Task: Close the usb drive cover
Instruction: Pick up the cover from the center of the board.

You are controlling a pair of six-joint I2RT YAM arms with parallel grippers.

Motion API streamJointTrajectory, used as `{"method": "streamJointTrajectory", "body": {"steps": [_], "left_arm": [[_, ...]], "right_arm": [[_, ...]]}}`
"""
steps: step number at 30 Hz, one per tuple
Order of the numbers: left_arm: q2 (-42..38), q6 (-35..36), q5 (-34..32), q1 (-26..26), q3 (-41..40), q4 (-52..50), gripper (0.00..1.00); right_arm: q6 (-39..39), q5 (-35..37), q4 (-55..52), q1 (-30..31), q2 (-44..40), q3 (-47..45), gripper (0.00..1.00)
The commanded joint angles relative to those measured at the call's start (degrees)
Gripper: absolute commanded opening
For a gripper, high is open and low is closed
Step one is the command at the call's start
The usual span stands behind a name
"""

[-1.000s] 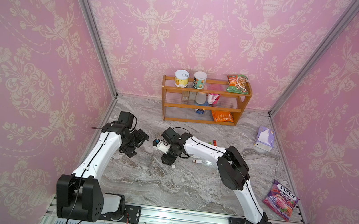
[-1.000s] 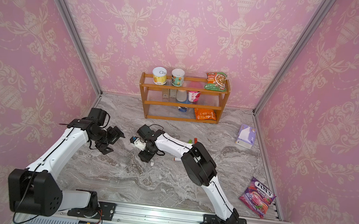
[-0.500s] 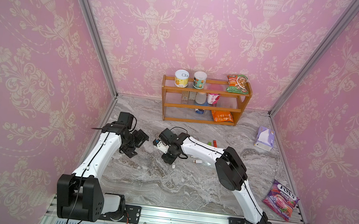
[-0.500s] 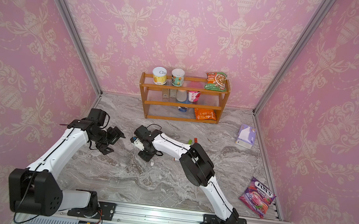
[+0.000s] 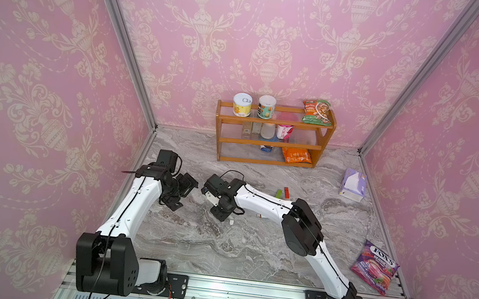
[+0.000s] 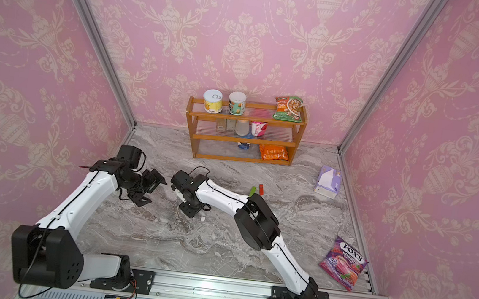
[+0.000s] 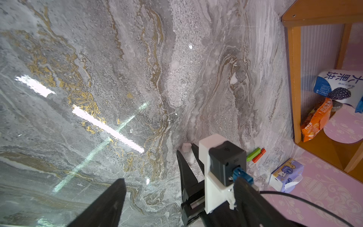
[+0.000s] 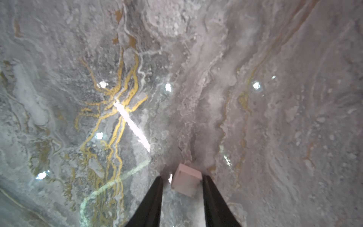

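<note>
The usb drive cover (image 8: 186, 179) is a small white cap lying on the marble table, also visible in a top view (image 5: 231, 222) and in the left wrist view (image 7: 186, 147). My right gripper (image 8: 182, 177) points down at it with a finger on each side. One finger touches the cap and a thin gap shows at the other. In both top views the right gripper (image 5: 223, 215) (image 6: 191, 211) is low over the table. A tiny pale piece (image 5: 259, 216) lies beside the right arm, too small to identify. My left gripper (image 5: 180, 194) (image 7: 178, 181) hangs open and empty to the left.
A green stick (image 5: 278, 194) and a red stick (image 5: 286, 192) lie behind the right arm. A wooden shelf (image 5: 271, 162) with cans and snack bags stands at the back. A tissue pack (image 5: 353, 186) and a purple candy bag (image 5: 374, 266) lie on the right.
My right gripper has turned slightly and its fingers have drawn closer together around the white cap. The left arm has not moved.
</note>
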Motion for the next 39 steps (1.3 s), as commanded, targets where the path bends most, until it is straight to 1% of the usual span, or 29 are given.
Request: {"method": "streamJointTrajectory", "body": {"steps": [1,5,9,14,16,19,22,24,27,31,35,37,39], "left_arm": [[-0.4,1.6,0.9,0.7,-1.0,-0.6,0.89],[-0.6,1.9,1.0,1.0,-1.1,-0.7,0.89],[-0.7,2.2,1.1,1.5,-1.2,-0.7,0.89],[-0.6,2.4,1.5,2.0,-1.1,-0.5,0.89],[-0.8,2.2,1.5,2.1,-1.2,-0.6,0.89],[-0.8,2.2,1.6,2.2,-1.2,-0.6,0.88],[-0.7,2.2,2.0,2.2,-1.2,-0.6,0.88],[-0.6,2.2,2.8,2.2,-1.2,-0.3,0.89],[-0.7,1.4,4.6,2.1,-2.4,1.5,0.88],[-1.7,0.8,8.9,2.1,-5.4,6.6,0.86],[-4.5,-0.1,14.1,0.8,-8.7,15.9,0.85],[-5.5,0.0,15.8,-0.8,-9.4,20.0,0.85],[-5.4,0.8,17.4,-3.3,-9.4,23.4,0.84]], "right_arm": [[7.0,3.3,-4.3,0.3,3.2,2.7,0.37],[11.3,2.9,-3.6,0.3,3.8,3.0,0.33],[11.5,4.1,-3.7,0.3,3.1,2.2,0.33],[11.9,3.4,-2.5,0.3,1.8,-0.4,0.26],[11.8,3.5,-1.9,0.4,1.3,-1.7,0.26],[11.3,3.7,-1.2,0.4,0.7,-2.5,0.21],[10.6,4.4,-1.0,0.4,0.1,-3.0,0.13],[9.4,5.0,0.7,0.3,-1.4,-5.2,0.01],[6.7,5.1,6.1,-0.6,-6.2,-10.9,0.00],[2.2,-0.3,18.2,-3.8,-16.7,-23.2,0.00],[-1.3,-10.2,29.6,-8.4,-27.9,-35.5,0.00],[-2.8,-13.5,32.1,-10.2,-31.7,-38.9,0.00],[-5.3,-16.0,31.7,-11.5,-33.9,-40.1,0.00]]}}
